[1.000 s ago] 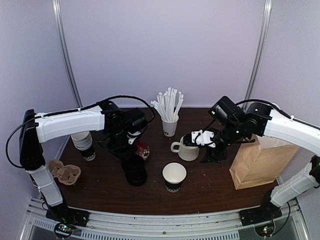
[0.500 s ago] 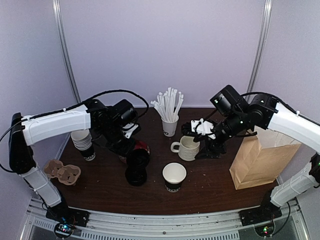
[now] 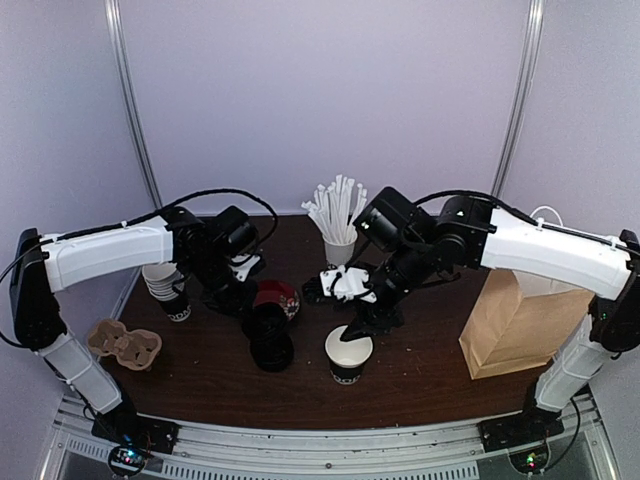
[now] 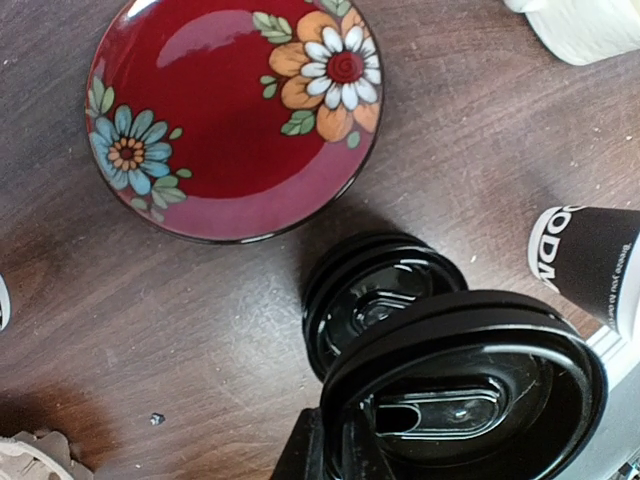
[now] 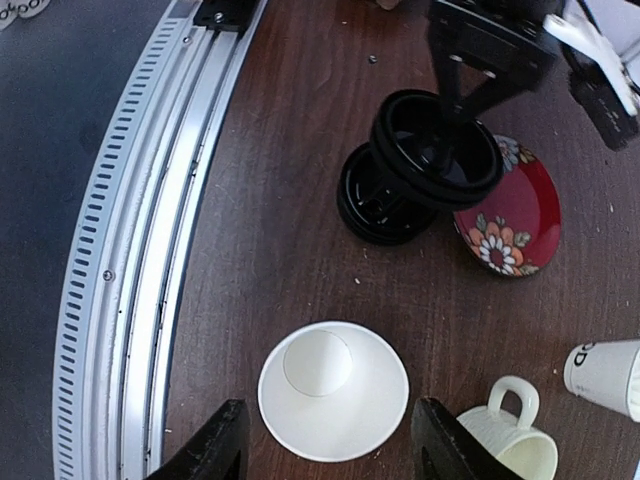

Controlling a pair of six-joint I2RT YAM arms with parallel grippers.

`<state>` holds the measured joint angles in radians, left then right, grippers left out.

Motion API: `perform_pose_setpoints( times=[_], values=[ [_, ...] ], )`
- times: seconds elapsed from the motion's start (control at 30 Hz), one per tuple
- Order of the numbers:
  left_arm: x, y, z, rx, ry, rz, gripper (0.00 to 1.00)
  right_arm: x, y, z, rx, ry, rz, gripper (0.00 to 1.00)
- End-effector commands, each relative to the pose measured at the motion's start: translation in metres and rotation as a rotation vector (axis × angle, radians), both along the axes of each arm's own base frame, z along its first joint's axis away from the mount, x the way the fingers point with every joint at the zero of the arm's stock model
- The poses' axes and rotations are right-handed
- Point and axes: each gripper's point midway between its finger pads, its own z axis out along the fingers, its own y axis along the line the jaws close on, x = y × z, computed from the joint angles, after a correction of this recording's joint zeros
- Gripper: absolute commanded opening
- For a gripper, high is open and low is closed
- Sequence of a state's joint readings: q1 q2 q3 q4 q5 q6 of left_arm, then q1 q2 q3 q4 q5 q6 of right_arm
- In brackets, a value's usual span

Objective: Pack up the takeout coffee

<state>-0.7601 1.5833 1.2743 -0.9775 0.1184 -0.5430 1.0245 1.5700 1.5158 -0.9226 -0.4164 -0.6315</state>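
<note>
We count one lone paper cup [image 3: 348, 350], one mug [image 5: 520, 450] and one flowered plate [image 4: 230, 115]. We also see one paper bag [image 3: 515, 325] and one cup carrier [image 3: 128, 345].

At three o'clock from my left wrist, the paper cup [image 4: 588, 262] wears a black band with big white letters, cut off, reading "OODM"; the finer line alongside stays unreadable.

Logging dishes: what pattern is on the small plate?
Plate: red with painted flowers, clearest in left wrist view.
</note>
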Motion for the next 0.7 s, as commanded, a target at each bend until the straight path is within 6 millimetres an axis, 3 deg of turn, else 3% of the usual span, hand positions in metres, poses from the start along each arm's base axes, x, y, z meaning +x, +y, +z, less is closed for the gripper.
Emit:
perform_pose_setpoints(
  times=[0.0,0.23,0.5,0.67],
  values=[
    [-0.001,0.006,-0.005,0.047,0.009,-0.011,0.05,-0.006,0.013,0.001,-0.026,-0.091,0.062,0.58],
    [0.0,0.008,-0.013,0.1,-0.022,-0.037,0.11,-0.012,-0.006,-0.013,-0.083,-0.086,0.052,0.57],
    [-0.001,0.003,-0.038,0.129,0.028,-0.063,0.09,-0.014,-0.035,-0.018,-0.112,-0.115,-0.001,0.56],
    [0.001,-0.005,-0.029,0.099,0.022,-0.084,0.13,-0.012,-0.043,-0.017,-0.109,-0.123,-0.017,0.56]
  ],
)
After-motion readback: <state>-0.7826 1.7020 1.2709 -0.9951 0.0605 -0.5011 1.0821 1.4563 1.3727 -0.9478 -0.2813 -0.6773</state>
